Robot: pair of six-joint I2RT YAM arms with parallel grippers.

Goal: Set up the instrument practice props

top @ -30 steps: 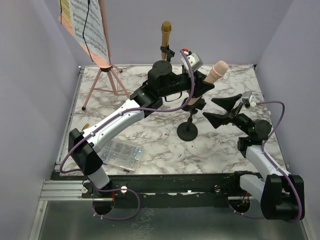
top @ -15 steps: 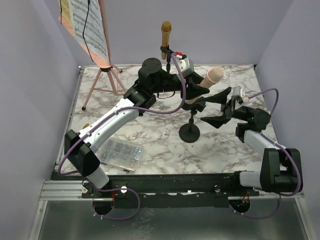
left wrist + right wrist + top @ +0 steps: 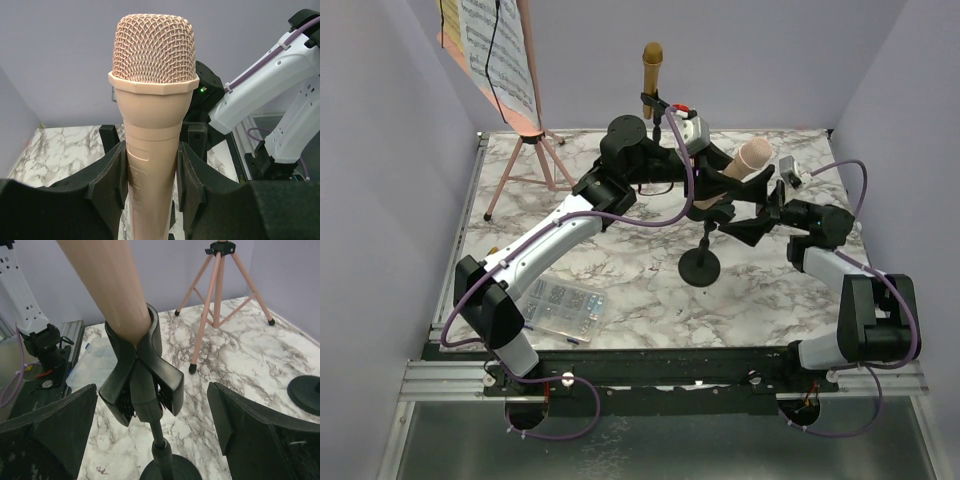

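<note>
Pink microphone (image 3: 152, 75): tail seated in clip of black mic holder (image 3: 140, 385); left gripper (image 3: 152, 172) clamped on its body; right gripper (image 3: 150, 415) jaws wide apart, flanking the clip.

We see a white marble-patterned tabletop (image 3: 620, 285) with grey veins, closed in on the left, back and right by plain lavender walls (image 3: 790, 70). Near its front left corner a clear plastic compartment box (image 3: 560, 306) lies flat, its small cells holding dark bits too small for us to name. In the right wrist view it is only a pale blur. At the table's left edge a small yellow tip (image 3: 492, 254) peeks out, perhaps a tool handle. Along the front edge runs a black bar (image 3: 670, 366), with a silver slotted rail (image 3: 440, 380) at its left end and a grey metal floor (image 3: 670, 450) below.
</note>
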